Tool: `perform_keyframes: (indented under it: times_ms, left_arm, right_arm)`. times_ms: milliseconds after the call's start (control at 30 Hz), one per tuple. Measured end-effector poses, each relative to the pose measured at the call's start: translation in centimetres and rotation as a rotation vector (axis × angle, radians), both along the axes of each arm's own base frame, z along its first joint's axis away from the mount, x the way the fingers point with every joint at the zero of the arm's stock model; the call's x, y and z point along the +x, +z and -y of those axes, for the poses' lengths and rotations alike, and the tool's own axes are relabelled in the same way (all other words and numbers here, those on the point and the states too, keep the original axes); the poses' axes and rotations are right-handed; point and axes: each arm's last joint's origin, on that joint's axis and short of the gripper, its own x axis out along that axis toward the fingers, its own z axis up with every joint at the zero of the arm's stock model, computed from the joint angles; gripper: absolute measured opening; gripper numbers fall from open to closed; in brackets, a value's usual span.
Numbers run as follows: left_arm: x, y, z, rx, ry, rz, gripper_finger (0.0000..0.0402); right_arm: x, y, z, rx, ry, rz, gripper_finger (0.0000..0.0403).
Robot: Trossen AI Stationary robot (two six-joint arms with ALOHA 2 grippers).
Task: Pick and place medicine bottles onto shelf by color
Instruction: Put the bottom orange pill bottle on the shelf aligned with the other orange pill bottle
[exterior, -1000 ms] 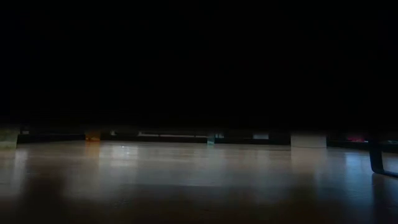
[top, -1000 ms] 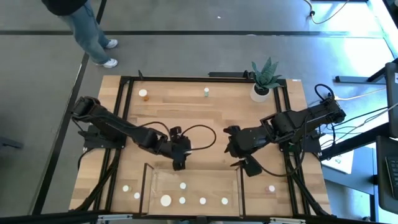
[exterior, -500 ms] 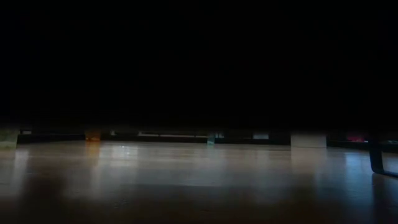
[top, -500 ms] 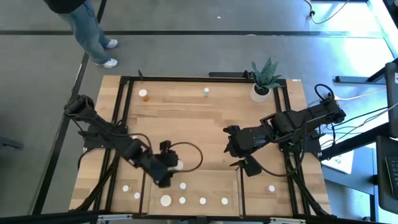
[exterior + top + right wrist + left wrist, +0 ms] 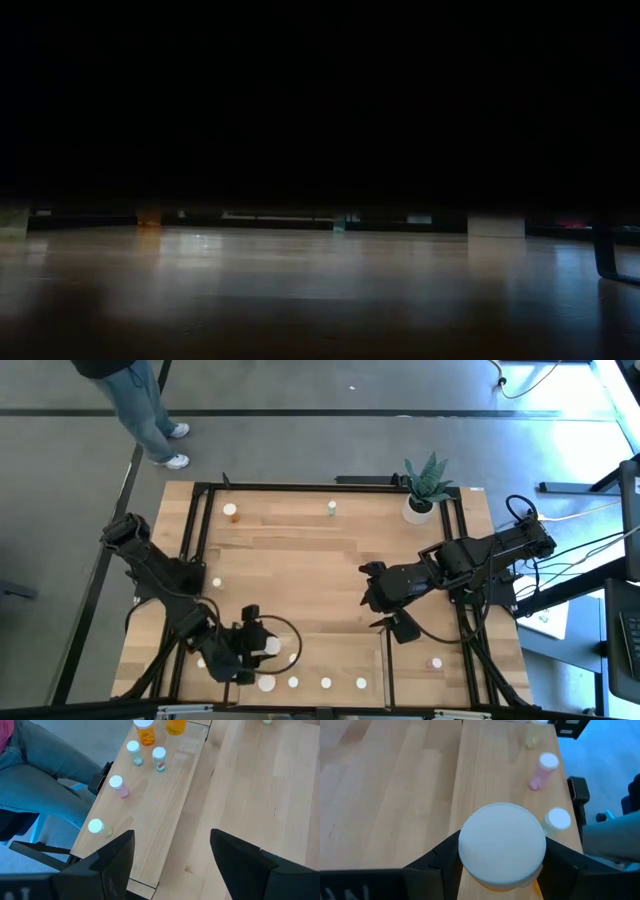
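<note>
The shelf, a light-wood board, lies at the table's near edge with several white-capped medicine bottles standing on it. My left gripper hangs over the shelf's left part, shut on a wide bottle with a white cap and an amber body. Under it the left wrist view shows the shelf board, a pink bottle and another white cap. My right gripper stands open above the shelf's right end, holding nothing. My left gripper pinches the wide bottle between its two fingers, one on each side, at or just under the white cap's rim. The fingers slant down from the table's left. The bottle sits cap-up, above the shelf board.
Loose bottles stand on the table at the far left, far middle, left and near right. A potted plant stands at the far right corner. Black frame rails run along the table's sides. A person's legs are beyond the far edge.
My left gripper has swung from the table's middle toward the near left, carrying the wide white-capped bottle, and now hangs over the shelf's left part. It has turned a little on the way. My right gripper has kept still.
</note>
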Motion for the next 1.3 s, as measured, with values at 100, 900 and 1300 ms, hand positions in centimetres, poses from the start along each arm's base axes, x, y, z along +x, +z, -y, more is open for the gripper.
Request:
perform_keyframes:
  times_ms: [100,900,1300]
  left_arm:
    - [-0.1,-0.1,0.3,0.0,0.0,0.005,0.0194]
    - [0.7,-2.4,0.6,-0.01,0.069,-0.08,0.0194]
    - [1.4,-3.9,0.8,-0.004,0.05,-0.157,0.0194]
  right_arm:
    - [0.0,0.0,0.0,0.0,0.0,0.0,0.0262]
    - [0.1,0.0,0.0,0.003,0.0,0.006,0.0262]
    - [0.1,0.0,0.0,0.003,0.0,0.006,0.0262]
